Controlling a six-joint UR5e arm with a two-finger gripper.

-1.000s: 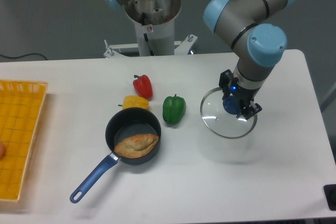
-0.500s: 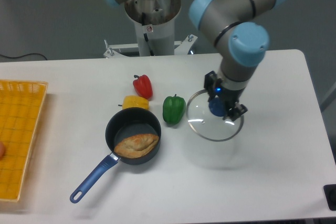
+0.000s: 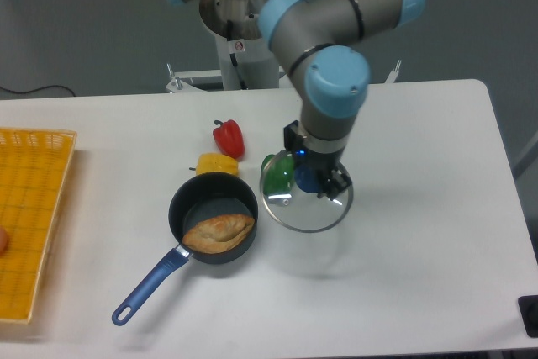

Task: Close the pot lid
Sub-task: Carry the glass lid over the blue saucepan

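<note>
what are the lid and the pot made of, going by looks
The lid: clear glass, probably, since the green pepper shows through it, with a thin shiny metal-looking rim and a blue, likely plastic, knob. The pot: dark matte body, perhaps coated metal, with a glossy blue handle.

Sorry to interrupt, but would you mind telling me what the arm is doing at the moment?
The gripper is holding the glass lid by its blue knob, lifted off the table and partly overlapping the green pepper in this view. The pot sits open to its left with a pastry inside, its blue handle pointing towards the front left. The lid is not on the pot yet. A red pepper and a yellow pepper lie behind the pot.
</note>
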